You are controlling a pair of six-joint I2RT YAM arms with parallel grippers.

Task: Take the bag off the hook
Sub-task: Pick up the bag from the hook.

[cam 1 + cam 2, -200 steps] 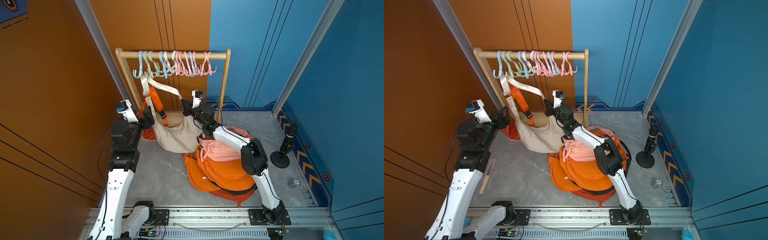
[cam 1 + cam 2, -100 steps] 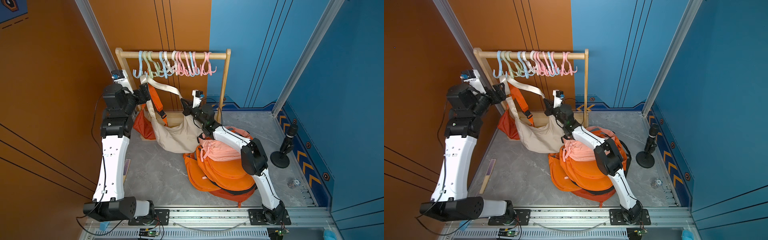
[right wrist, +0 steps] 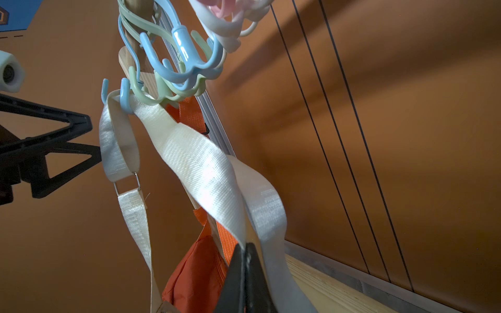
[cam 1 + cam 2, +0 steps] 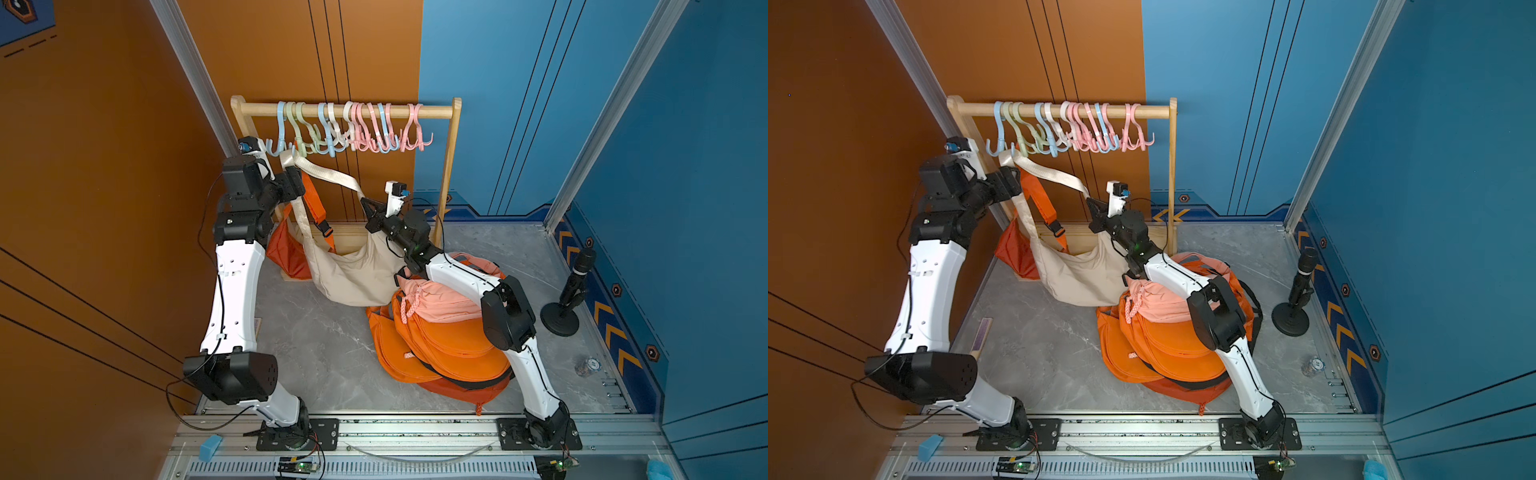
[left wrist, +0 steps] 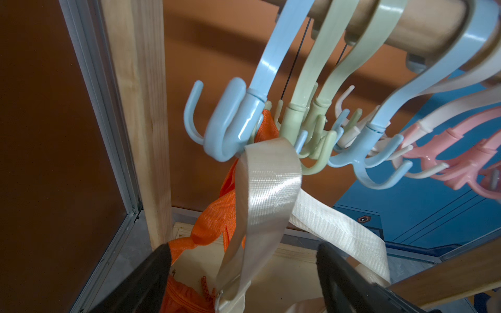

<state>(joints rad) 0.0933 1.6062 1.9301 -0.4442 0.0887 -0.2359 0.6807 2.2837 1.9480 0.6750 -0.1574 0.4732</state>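
Left wrist view: the cream bag [image 4: 353, 270] hangs by its strap [image 5: 271, 176] on the blue hook [image 5: 225, 141]. The left fingers [image 5: 146, 276] are wide open around the strap; the right fingers [image 3: 238, 279] pinch it lower down. Pulling sideways could snag it on the hook.

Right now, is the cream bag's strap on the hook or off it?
On. In the left wrist view the cream strap loops over a prong of the light blue hook.
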